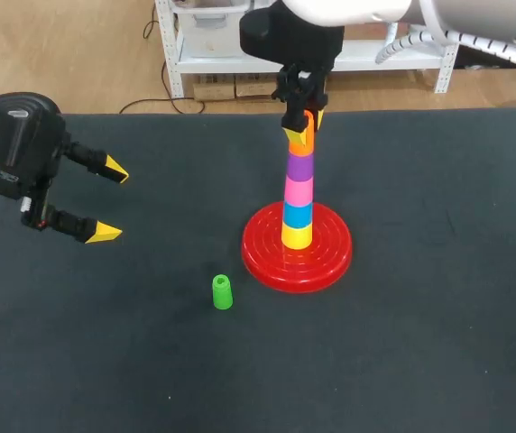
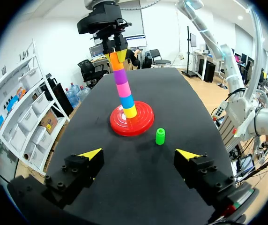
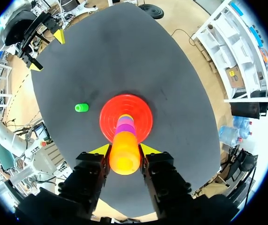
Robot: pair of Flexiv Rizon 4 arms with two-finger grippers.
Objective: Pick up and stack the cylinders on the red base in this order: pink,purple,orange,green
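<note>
My right pincer was closed on the orange cylinder, a finger against either side, holding it seated on the purple cylinder above the red base. The green cylinder stood upright on the table, near the base's rim, on the side towards my left pincer. That pincer hung wide open and empty, and I judged it the nearer.

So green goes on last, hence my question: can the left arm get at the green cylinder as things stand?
Probably yes. The left gripper is open, and nothing stands between it and the green cylinder, which stands upright.
</note>
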